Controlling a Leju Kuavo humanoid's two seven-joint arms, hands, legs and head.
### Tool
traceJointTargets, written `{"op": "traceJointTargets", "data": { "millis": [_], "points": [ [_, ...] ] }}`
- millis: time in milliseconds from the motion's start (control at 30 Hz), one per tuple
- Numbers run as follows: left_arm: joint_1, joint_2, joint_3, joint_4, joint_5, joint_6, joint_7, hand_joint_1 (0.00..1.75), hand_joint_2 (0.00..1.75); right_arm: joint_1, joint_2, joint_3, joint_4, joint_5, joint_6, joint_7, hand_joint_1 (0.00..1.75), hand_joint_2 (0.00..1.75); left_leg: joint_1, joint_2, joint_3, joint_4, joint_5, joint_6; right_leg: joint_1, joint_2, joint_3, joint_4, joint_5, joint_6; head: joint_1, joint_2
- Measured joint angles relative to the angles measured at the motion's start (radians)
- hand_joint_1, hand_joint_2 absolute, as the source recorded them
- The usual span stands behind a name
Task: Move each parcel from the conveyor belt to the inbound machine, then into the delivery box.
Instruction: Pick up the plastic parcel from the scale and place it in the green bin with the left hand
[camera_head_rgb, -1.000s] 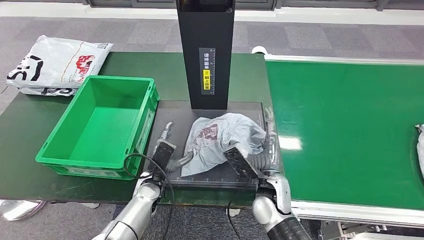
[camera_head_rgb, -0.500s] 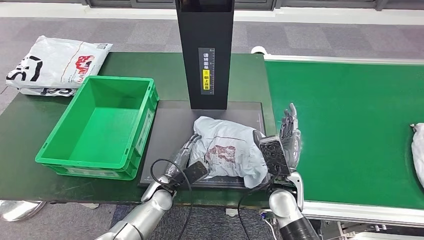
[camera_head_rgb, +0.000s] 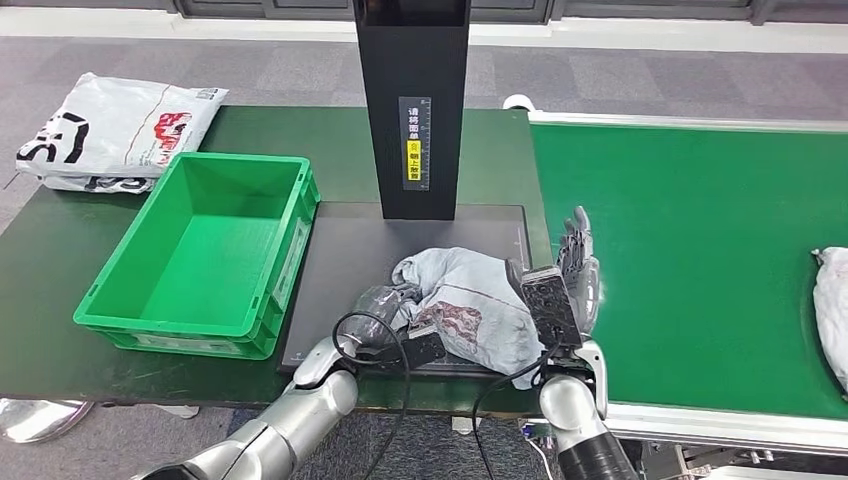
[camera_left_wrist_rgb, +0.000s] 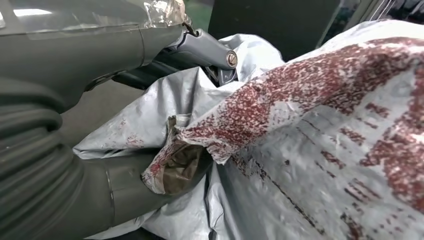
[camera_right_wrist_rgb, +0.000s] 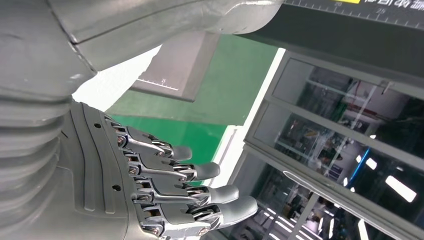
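On the inbound machine's platform, near its front edge: grey parcel, pinched by left hand, right hand spread alongside; slack film could slip before reaching delivery box.

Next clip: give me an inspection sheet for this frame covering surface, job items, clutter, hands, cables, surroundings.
Surface: dark green table with a black scanner platform; green conveyor belt to the right.
Job's things: grey parcel crumpled on the platform under the black scanner column; green delivery box with nothing in it; another parcel on the belt's right edge.
Clutter: white printed bag at the table's far left.
Hands: left hand grips the grey parcel; right hand beside it, fingers extended, holding nothing.
Cables: black loops at both wrists.
Surroundings: grey floor.
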Motion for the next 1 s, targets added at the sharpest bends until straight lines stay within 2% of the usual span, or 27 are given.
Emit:
{"op": "traceJointTargets", "data": {
  "millis": [133,300,467,567,700,867,1000],
  "points": [
    [-0.001,0.000,0.024,-0.024,0.084,0.047,-0.052,1.75,1.75,0.015,0.006,-0.020,0.000,0.007,0.003,0.001,0.00,1.75,0.000,0.000,0.000,0.000,0.000,0.000,0.000,0.000,0.000,0.000,0.000,0.000,0.000,0.000],
    [-0.003,0.006,0.091,-0.111,0.160,0.046,-0.074,1.75,1.75,0.026,0.007,-0.030,0.000,0.007,-0.003,-0.003,0.00,1.75,0.000,0.001,0.000,0.000,0.000,0.000,0.000,0.001,-0.001,0.000,0.000,0.000,0.000,0.000],
    [-0.020,0.035,0.151,-0.234,0.159,0.201,-0.081,1.75,1.75,0.025,0.008,-0.041,0.003,-0.002,-0.013,-0.015,0.00,1.75,0.001,0.001,-0.002,0.000,0.001,-0.001,0.001,0.001,-0.002,0.001,0.000,0.000,0.000,0.000],
    [-0.042,0.068,0.207,-0.344,0.034,0.254,-0.041,1.75,1.75,0.020,0.007,-0.046,0.012,-0.015,-0.023,-0.028,0.00,1.75,0.001,0.002,-0.002,0.000,0.001,-0.001,0.001,0.002,-0.003,0.001,0.000,-0.001,0.000,0.000],
    [-0.064,0.086,0.328,-0.471,-0.213,0.264,-0.044,1.75,1.75,0.008,0.007,-0.051,0.031,-0.029,-0.037,-0.036,0.00,1.75,0.001,0.001,-0.002,0.000,0.001,-0.002,0.002,0.001,-0.003,0.001,0.000,-0.001,0.000,0.000],
    [-0.066,0.088,0.448,-0.564,-0.297,0.264,-0.055,1.75,1.75,0.000,0.007,-0.052,0.047,-0.034,-0.044,-0.038,0.00,1.75,0.001,0.002,-0.003,0.000,0.001,-0.002,0.001,0.002,-0.004,0.001,0.000,-0.001,0.000,0.000],
    [-0.068,0.095,0.551,-0.614,-0.458,0.264,-0.042,1.75,1.75,0.000,0.004,-0.053,0.057,-0.046,-0.055,-0.038,0.00,1.75,0.001,0.002,-0.003,0.000,0.001,-0.002,0.001,0.002,-0.004,0.001,0.000,-0.001,0.000,0.000]
  ]
}}
